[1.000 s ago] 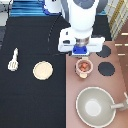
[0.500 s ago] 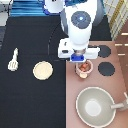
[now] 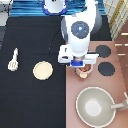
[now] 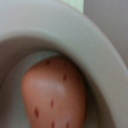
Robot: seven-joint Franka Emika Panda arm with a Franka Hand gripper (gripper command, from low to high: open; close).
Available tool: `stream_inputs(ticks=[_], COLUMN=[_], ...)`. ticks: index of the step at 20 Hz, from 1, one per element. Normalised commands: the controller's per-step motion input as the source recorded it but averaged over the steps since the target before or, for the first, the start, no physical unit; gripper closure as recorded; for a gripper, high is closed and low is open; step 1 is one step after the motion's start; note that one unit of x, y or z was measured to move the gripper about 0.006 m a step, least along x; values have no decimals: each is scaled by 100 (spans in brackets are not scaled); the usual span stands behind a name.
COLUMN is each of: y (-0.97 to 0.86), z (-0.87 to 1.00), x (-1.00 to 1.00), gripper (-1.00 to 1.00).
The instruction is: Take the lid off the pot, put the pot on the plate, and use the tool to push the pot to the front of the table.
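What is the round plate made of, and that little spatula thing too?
The plate looks like matte cream plastic or maybe wood: flat colour, no shine. The tool looks like pale plastic, smooth and toy-like, though that is a guess. The pincer is down over the pot on the stove, away from both.

Even, soft light fills the exterior view, with faint shadows; the gripper (image 3: 83,65) hangs over the pot (image 3: 84,73), blurred close up.
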Motion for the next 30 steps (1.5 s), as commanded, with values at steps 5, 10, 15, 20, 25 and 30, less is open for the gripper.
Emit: stream_inputs(ticks=[5, 10, 15, 20, 25, 30], y=[-12, -13, -14, -11, -26, -68], z=[-1, 5, 1, 7, 79, 100], x=[14, 5, 3, 0, -19, -48], gripper=[100, 100, 100, 100, 100, 100])
